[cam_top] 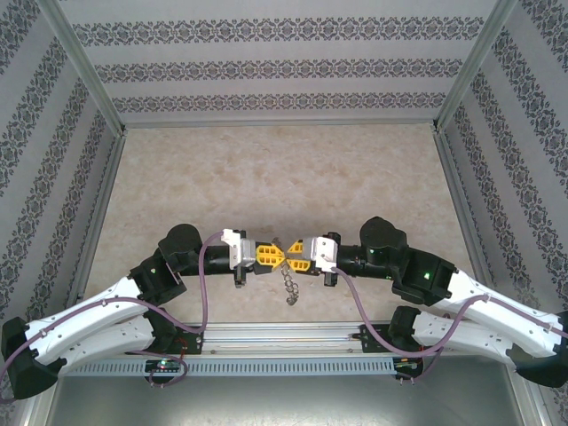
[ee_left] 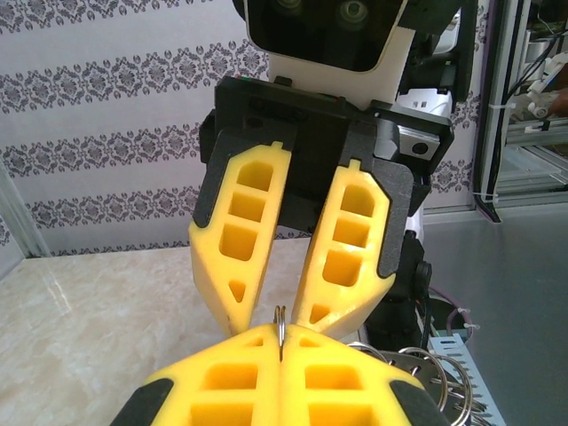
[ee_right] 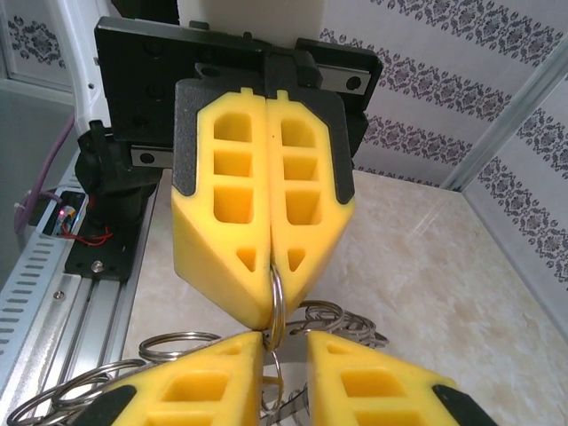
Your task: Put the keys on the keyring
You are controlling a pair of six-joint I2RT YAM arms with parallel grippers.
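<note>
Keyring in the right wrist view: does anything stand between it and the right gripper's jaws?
Nothing visible does. The left gripper holds the keyring in shut jaws. The right gripper has its jaws slightly apart, one on each side of that ring, tip to tip with the left one.

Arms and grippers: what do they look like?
Left arm and right arm: white shells, black joints, purple cable each. Left gripper and right gripper: black bodies, yellow wedge fingers with rectangular pockets.
</note>
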